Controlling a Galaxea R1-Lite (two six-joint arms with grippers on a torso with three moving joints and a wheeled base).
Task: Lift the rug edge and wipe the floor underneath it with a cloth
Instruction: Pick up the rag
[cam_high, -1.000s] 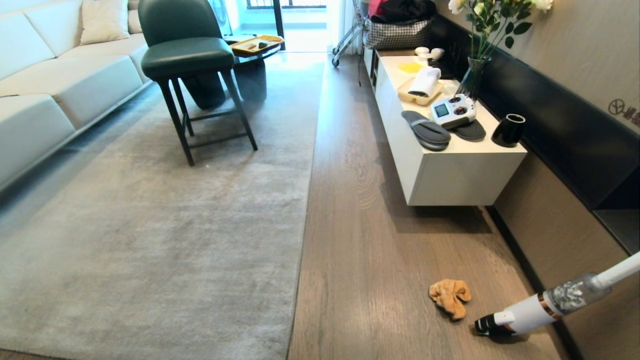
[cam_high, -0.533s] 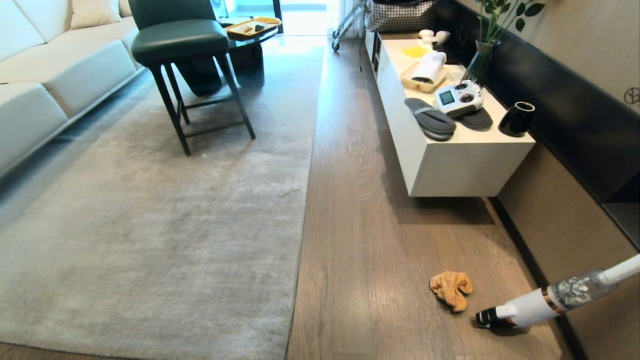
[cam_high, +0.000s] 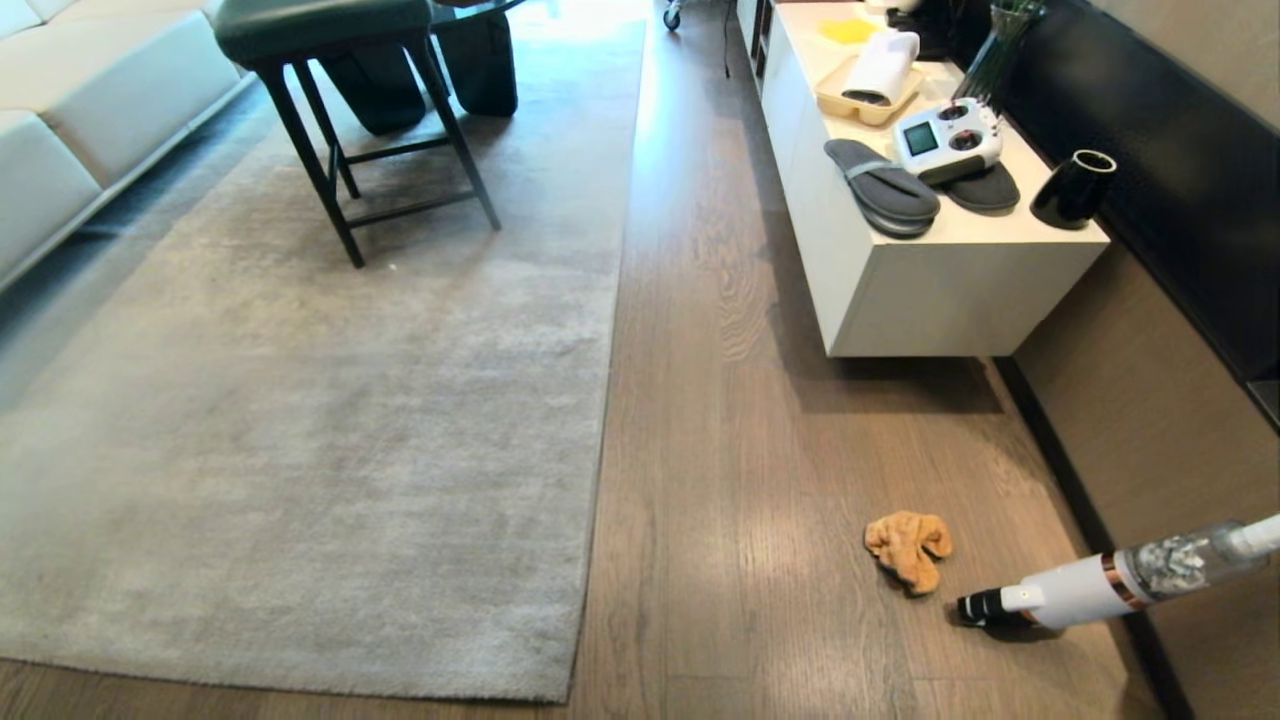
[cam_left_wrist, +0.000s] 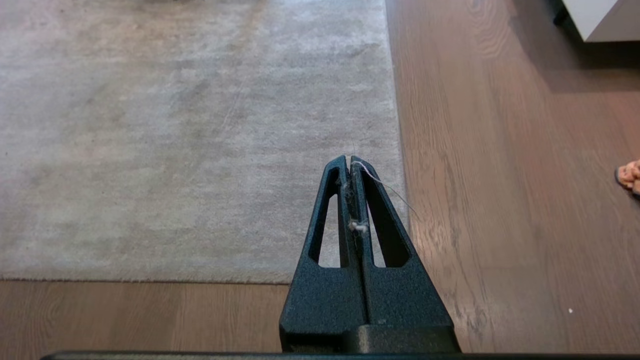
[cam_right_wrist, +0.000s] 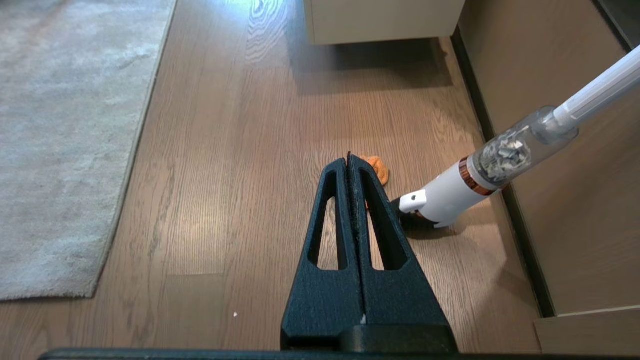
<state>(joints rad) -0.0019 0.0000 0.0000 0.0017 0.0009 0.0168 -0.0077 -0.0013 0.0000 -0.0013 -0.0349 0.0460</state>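
The rug edge (cam_high: 598, 420) lies flat on the floor (cam_high: 740, 450), and its square corner (cam_high: 572, 692) is near the bottom of the head view. The cloth (cam_high: 908, 546) lies crumpled on the bare floor, well apart from the rug and just beside the nose of a white vacuum cleaner (cam_high: 1090, 588). The left tool (cam_left_wrist: 349, 161) is clenched and empty, above the rug near its corner. The right tool (cam_right_wrist: 348, 159) is clenched and empty too, above the floor and partly hiding the cloth.
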